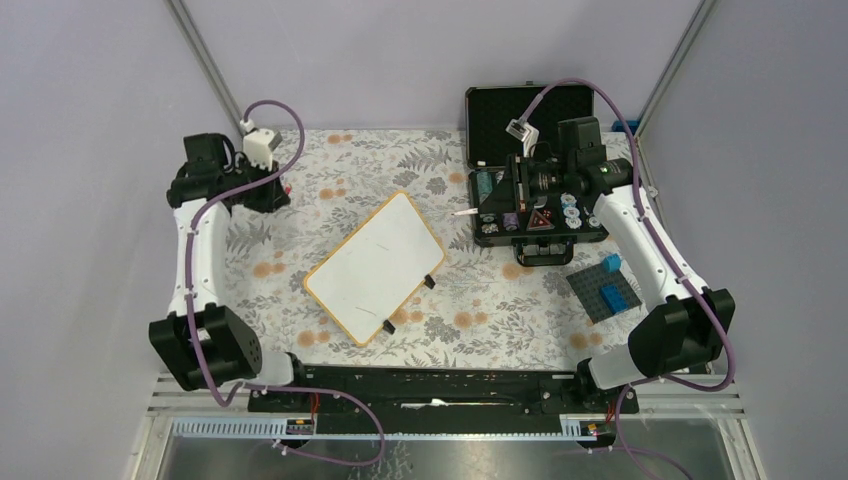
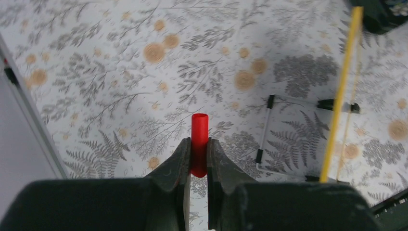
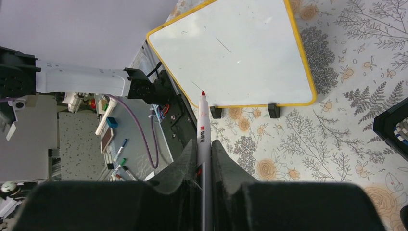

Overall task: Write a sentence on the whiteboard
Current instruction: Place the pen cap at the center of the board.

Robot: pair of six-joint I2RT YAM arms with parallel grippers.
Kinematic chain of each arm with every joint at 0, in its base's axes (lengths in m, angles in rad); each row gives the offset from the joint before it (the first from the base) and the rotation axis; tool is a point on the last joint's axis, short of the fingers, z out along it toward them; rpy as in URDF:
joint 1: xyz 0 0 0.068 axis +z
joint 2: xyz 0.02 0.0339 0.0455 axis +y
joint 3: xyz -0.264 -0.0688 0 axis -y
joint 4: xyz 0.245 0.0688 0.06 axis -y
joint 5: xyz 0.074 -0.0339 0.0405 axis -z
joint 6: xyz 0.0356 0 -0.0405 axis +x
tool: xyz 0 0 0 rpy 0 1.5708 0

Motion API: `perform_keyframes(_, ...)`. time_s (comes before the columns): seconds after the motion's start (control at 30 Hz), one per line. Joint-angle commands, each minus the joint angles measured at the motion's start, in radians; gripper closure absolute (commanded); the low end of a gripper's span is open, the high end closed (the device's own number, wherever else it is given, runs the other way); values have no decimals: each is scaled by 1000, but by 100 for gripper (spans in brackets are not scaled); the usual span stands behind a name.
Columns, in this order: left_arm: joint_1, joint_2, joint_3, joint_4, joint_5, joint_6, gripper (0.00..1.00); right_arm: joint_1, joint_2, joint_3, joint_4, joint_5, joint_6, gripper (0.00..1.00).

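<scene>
1. Right gripper (image 3: 204, 146): fingers clamped narrow on the marker (image 3: 203, 122), uncapped, red tip forward.
2. Left gripper (image 2: 198, 143), near the worktop's far left corner, pinches the red cap (image 2: 199, 126) and carries nothing to write with.
3. Whiteboard (image 1: 375, 265) lies mid-worktop, long axis running far right to near left. Its face bears only faint marks, so writing is judged not begun.
4. Governing relation: from the right gripper, over the black case (image 1: 495, 115) at the far right corner, the board lies leftward and toward the near edge — the marker's axis points at its footed long edge.
5. Only the right wrist view shows tip and aim. Only the top view shows the right arm nearer than the left to the board, with the gripper well apart from it.
</scene>
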Motion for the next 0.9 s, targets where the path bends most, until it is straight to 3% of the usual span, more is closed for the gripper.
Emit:
perform_keyframes(0.0, 42, 74, -142, 57, -64, -45, 100, -4, -28, -15, 28, 12, -13, 100)
perform_keyframes(0.27, 45, 211, -342, 230, -147, -47, 100, -5, -10, -15, 45, 15, -2, 100)
perform_keyframes(0.53, 45, 326, -388, 330, -182, -54, 98, -5, -11, -27, 46, 15, -5, 100)
perform_keyframes(0.6, 44, 337, -389, 347, -201, -59, 94, -4, -16, -36, 47, 15, -9, 100)
perform_keyframes(0.77, 45, 345, -390, 354, -212, -54, 71, -5, -31, -55, 46, 17, -19, 100)
perform_keyframes(0.87, 45, 349, -378, 340, -212, -41, 66, -5, -37, -61, 46, 21, -23, 100)
